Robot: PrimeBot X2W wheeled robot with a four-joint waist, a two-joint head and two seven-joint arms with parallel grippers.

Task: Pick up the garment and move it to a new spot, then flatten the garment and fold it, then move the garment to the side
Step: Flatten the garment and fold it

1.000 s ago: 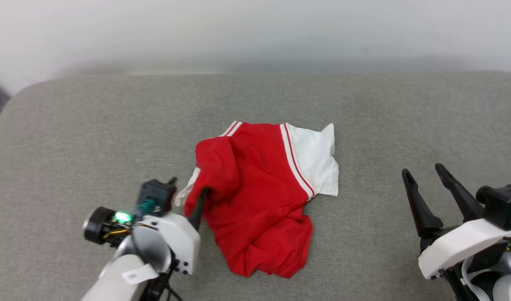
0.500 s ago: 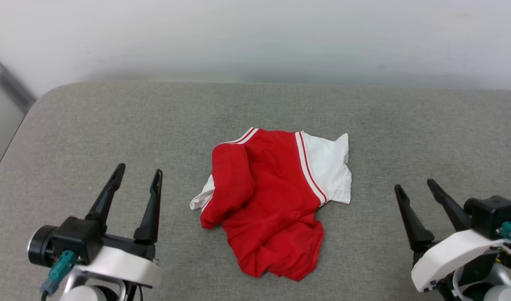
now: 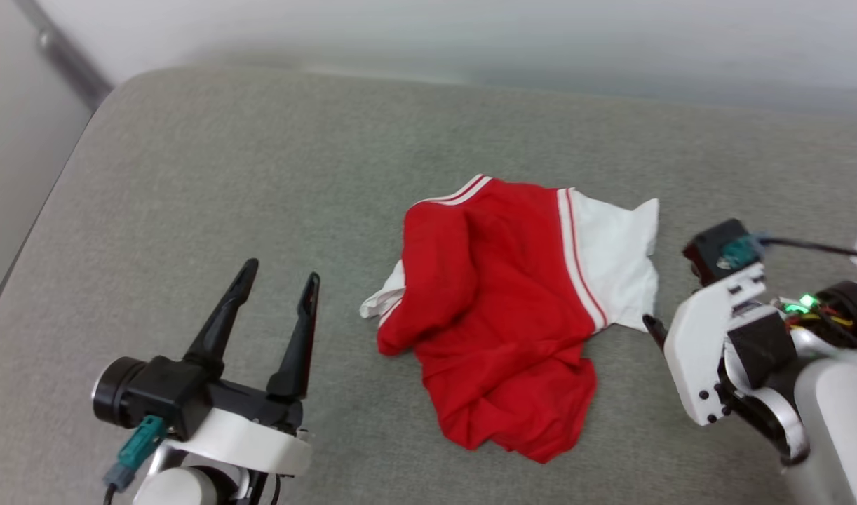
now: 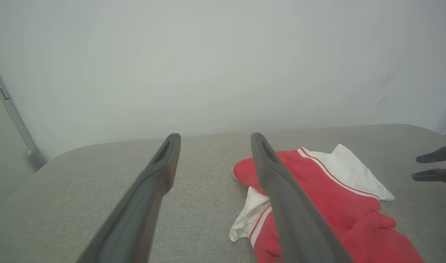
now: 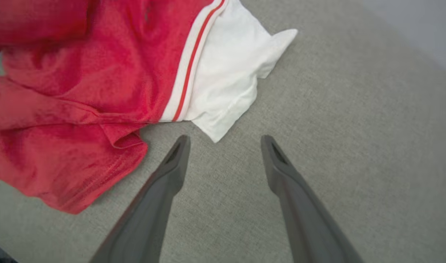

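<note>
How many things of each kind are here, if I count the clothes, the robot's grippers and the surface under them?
Garment: 1
Grippers: 2, the left gripper and the right gripper
Grey cushion: 1
Total: 4

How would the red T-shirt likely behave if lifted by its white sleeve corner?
Probably floppy: the crumpled red soft T-shirt with white sleeves lies in loose folds, so it would drape and unfurl. Likely light: thin cloth. It may drag rather than slide on the textured grey fabric cushion.
</note>
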